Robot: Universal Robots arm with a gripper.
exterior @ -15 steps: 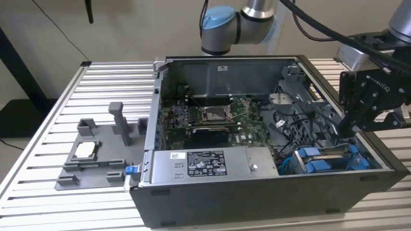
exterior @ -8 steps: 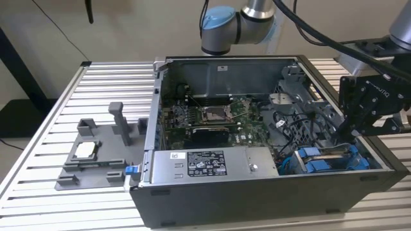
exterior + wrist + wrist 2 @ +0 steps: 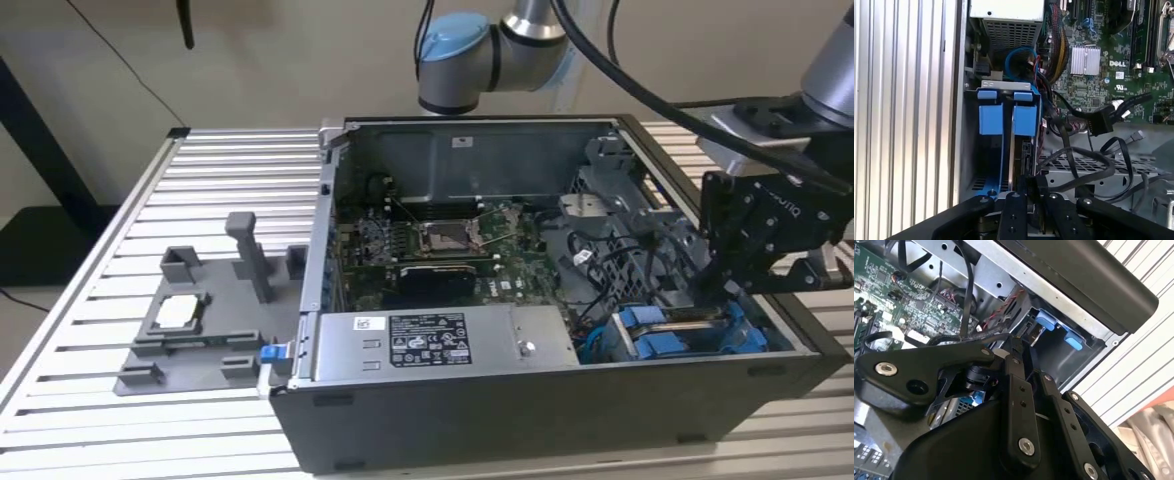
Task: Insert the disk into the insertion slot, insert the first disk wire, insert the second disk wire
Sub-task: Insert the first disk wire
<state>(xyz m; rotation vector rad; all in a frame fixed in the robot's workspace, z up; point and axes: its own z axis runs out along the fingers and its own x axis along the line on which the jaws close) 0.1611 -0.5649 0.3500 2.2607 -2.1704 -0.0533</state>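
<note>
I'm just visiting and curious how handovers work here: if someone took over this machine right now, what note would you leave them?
End effector: low over the dark grey metal drive cage with blue plastic parts; whether it grips anything is unclear.
Flat silver-grey disk in its bright blue plastic frame: standing edge-on in the cage's narrow slot, directly under the end effector.
Done: the disk looks inserted, or nearly so.
Left: both wires, it seems; a black cable connector lies beside the cage, apparently unplugged.
</note>
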